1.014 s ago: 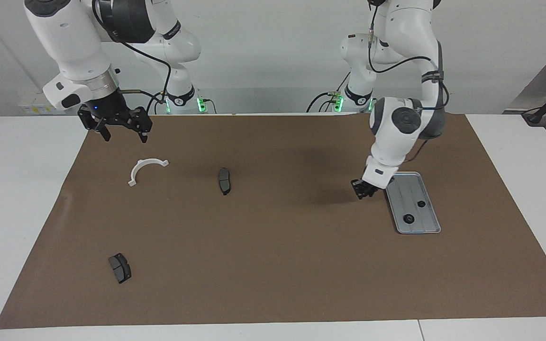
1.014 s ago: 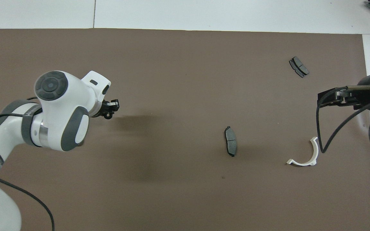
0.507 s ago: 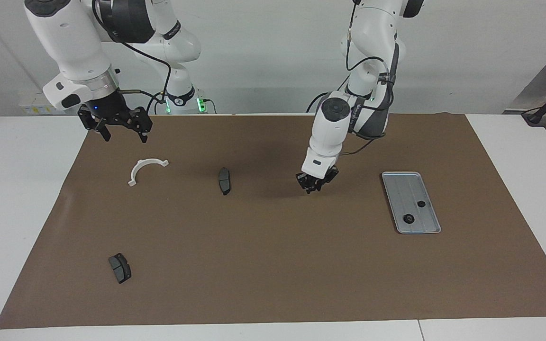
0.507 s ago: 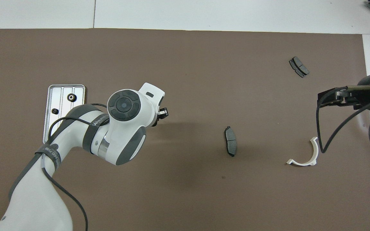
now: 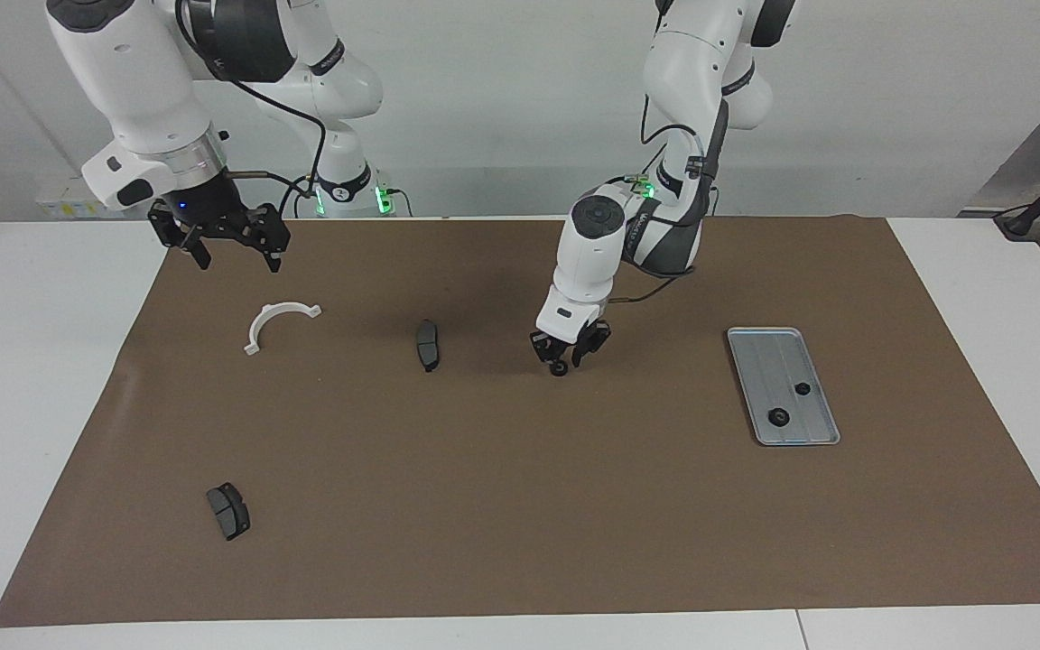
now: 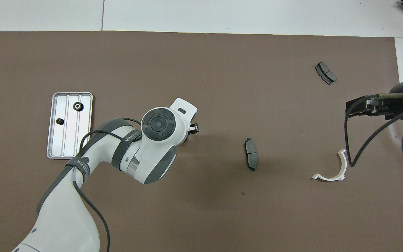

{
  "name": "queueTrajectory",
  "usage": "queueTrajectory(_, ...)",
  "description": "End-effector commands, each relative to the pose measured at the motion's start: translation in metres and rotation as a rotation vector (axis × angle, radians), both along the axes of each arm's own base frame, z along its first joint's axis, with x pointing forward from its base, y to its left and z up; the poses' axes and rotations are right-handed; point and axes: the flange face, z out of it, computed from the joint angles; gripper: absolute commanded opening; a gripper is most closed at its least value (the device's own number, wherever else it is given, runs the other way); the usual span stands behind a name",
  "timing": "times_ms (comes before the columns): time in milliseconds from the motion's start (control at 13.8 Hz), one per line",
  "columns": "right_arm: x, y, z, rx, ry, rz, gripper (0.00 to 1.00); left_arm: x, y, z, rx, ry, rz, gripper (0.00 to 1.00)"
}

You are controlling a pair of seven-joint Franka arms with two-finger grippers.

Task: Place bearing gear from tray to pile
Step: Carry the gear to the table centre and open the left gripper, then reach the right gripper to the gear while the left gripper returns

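2 white glossy arms w/ dark grey joint bands and round grey end caps. Black cables loop along each, strapped on w/ black ties. Left pincer (image 5: 567, 355) and right pincer (image 5: 229, 240) are black. Green LEDs glow at both bases. Grey lettering on left forearm.

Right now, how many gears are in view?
3: two gears on the tray, at and; one gear on the mat under the left gripper.
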Motion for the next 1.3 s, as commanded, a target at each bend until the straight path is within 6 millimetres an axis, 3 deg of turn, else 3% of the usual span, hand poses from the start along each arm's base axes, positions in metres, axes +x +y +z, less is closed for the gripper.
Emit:
queueTrajectory(0,-0.003,-0.002,0.000,0.003,-0.005,0.014,1.00,0.035,0.039,0.028,0.027,0.008,0.071,0.97)
queueTrajectory(72,-0.004,-0.002,0.000,0.003,0.000,0.014,1.00,0.054,0.068,0.039,0.030,0.003,0.106,0.96)
queueTrajectory(290,-0.008,0.011,-0.001,0.001,0.021,0.048,1.00,0.098,0.178,0.043,0.048,-0.006,0.061,0.96)
queueTrajectory(362,-0.008,0.032,-0.001,0.003,0.007,0.078,1.00,0.108,0.216,0.040,0.053,-0.010,0.035,0.96)
queueTrajectory(507,-0.004,0.055,-0.005,0.003,-0.033,0.104,1.00,0.118,0.280,0.037,0.066,-0.011,-0.047,0.96)
queueTrajectory(580,-0.005,0.083,-0.008,0.003,-0.048,0.117,1.00,0.119,0.303,0.033,0.070,-0.007,-0.073,0.96)
queueTrajectory(725,-0.002,0.129,-0.024,0.002,-0.057,0.051,1.00,0.119,0.334,0.026,0.075,-0.025,-0.100,0.96)
queueTrajectory(870,0.001,0.179,-0.053,0.005,-0.053,0.007,1.00,0.114,0.353,0.009,0.079,-0.057,-0.116,0.95)
queueTrajectory(1014,0.008,0.230,-0.089,0.016,-0.073,-0.054,1.00,0.109,0.355,-0.008,0.077,-0.097,-0.117,0.90)
queueTrajectory(1232,0.008,0.295,-0.136,0.044,-0.104,-0.110,1.00,0.109,0.354,-0.012,0.075,-0.107,-0.112,0.79)
